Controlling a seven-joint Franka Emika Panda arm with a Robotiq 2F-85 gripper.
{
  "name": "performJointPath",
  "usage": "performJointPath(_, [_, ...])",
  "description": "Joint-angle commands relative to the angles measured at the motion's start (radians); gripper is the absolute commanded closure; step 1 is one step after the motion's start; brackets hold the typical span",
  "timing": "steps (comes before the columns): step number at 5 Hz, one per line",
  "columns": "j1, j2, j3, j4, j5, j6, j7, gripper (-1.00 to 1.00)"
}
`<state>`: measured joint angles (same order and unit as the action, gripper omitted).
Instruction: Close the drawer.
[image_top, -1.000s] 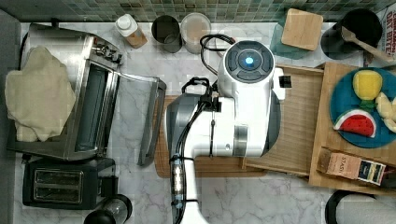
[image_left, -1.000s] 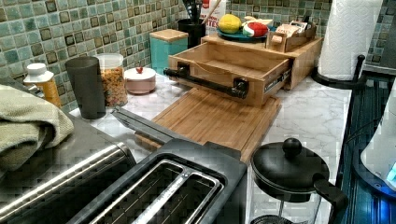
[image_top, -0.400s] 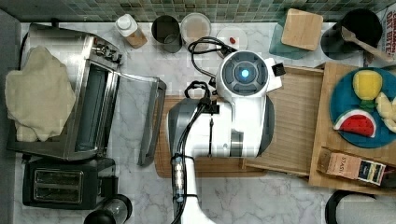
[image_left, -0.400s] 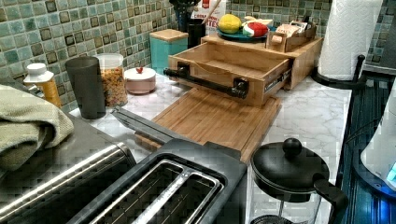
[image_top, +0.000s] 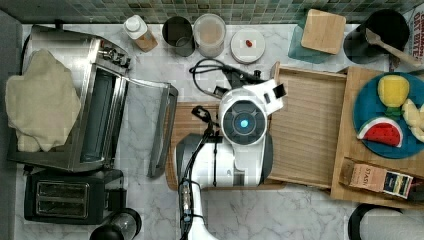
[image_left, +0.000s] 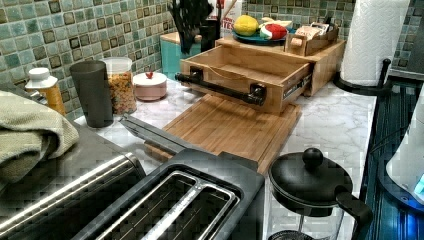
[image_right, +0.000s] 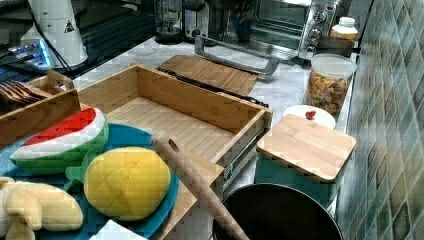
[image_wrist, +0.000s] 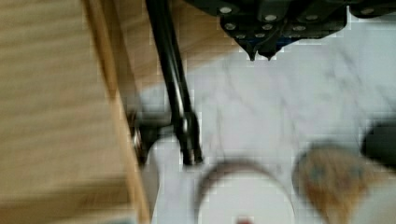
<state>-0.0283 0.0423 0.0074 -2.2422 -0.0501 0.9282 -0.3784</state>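
Overhead, closed end effector (image_wrist: 261, 55) beside the open drawer (image_top: 306, 125); box label (image_top: 372, 177) apparently "STASH".

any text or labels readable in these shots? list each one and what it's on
"STASH": on the tea box at the top view's lower right.
Red letters on a white pack at the top view's upper right edge: cut off, not readable for certain.
Warning triangle sign on the white robot base in the right view; no words legible.

Arm (image_top: 235, 145) hides drawer (image_top: 305, 125) front in top view; gripper (image_wrist: 261, 49) blurred, cut off.
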Motion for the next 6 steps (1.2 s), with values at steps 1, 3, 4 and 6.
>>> performJointPath(1, [0.06, 0.052, 0.084, -0.277, 0.019, 0.083, 0.048, 1.0])
performJointPath(3, [0.063, 0.021, 0.056, -0.321, -0.034, 0.134, 0.061, 1.0])
performJointPath(4, [0.048, 0.036, 0.043, -0.31, -0.07, 0.155, 0.041, 1.0])
performJointPath(6, [0.019, 0.041, 0.017, -0.273, -0.1, 0.156, -0.023, 1.0])
